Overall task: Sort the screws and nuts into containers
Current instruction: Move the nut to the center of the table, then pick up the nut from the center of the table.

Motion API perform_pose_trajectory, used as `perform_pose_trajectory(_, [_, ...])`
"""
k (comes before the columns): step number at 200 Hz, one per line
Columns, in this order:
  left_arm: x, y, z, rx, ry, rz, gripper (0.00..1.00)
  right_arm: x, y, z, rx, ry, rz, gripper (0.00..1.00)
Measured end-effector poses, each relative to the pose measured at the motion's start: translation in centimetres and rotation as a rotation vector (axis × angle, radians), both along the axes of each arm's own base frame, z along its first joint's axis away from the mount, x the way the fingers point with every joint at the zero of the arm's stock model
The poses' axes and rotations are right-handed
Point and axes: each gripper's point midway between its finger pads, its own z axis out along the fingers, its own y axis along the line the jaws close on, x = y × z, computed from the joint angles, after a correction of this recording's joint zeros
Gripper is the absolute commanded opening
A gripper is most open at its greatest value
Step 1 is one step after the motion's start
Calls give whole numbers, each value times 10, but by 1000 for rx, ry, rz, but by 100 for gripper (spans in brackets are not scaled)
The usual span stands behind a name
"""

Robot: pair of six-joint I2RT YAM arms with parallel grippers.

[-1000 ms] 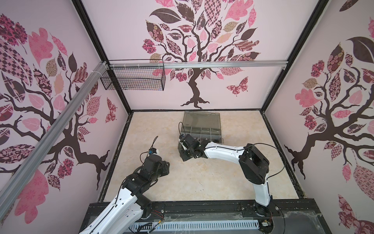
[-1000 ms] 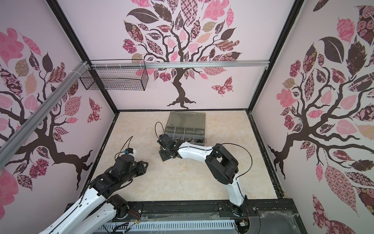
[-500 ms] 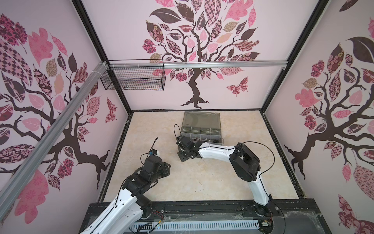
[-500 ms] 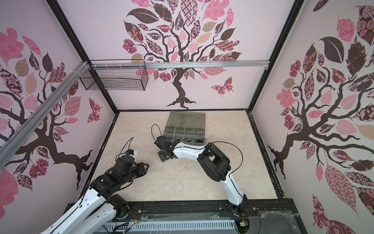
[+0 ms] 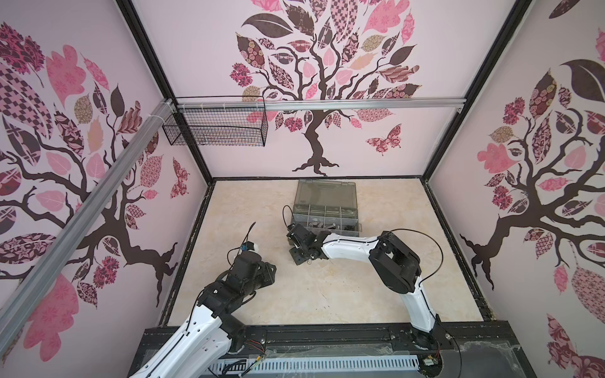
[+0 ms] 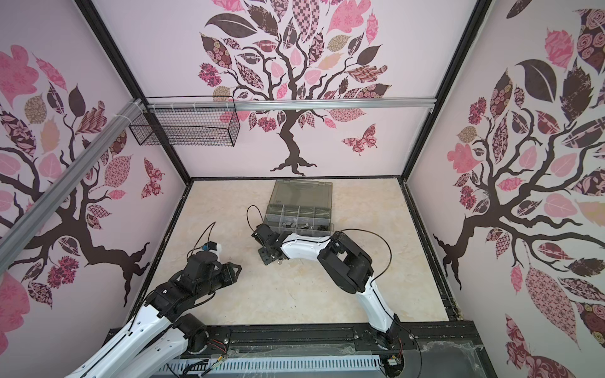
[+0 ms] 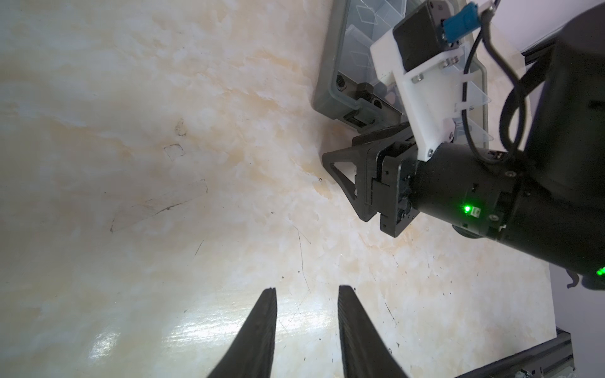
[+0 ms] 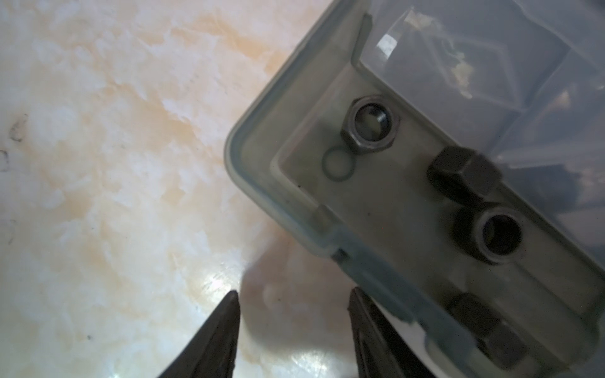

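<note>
Right wrist view shows the right end effector (image 8: 294, 294) with jaws spread and nothing between them. It hangs over the marbled worktop (image 8: 114, 163), just beside a corner of the smoky organizer case (image 8: 242, 157). Several dark hex nuts (image 8: 368, 126) lie in the corner compartment (image 8: 393, 212), about half of them flat and two seemingly tipped on their sides. The left end effector (image 7: 307, 289) is likewise spread and empty above bare worktop, apart from the case. These nuts are probably light, rigid and slick. A pinch across two opposite flats looks safest, since a grip on the corners could let one squirt free. Flat-lying nuts offer little height to catch.
</note>
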Motion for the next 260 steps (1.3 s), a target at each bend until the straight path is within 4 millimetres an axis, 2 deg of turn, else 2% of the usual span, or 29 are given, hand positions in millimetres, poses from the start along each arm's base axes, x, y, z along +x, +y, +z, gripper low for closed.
perform_pose_trajectory(126, [-4, 0, -1, -22, 5, 8, 35, -57, -69, 1, -45, 82, -29, 57])
perform_pose_trajectory(181, [-7, 2, 2, -34, -5, 11, 35, -61, -77, 9, -56, 72, -13, 56])
perform_pose_trajectory(199, [-7, 2, 3, -36, -8, 12, 35, -62, -79, 9, -67, 70, -5, 53])
perform_pose_trajectory(240, [-8, 3, 2, -36, -4, 13, 35, -62, -84, 7, -102, 62, 6, 38])
perform_pose_trajectory(260, [-9, 3, 2, -35, -3, 13, 35, -61, -87, 6, -115, 56, 0, 34])
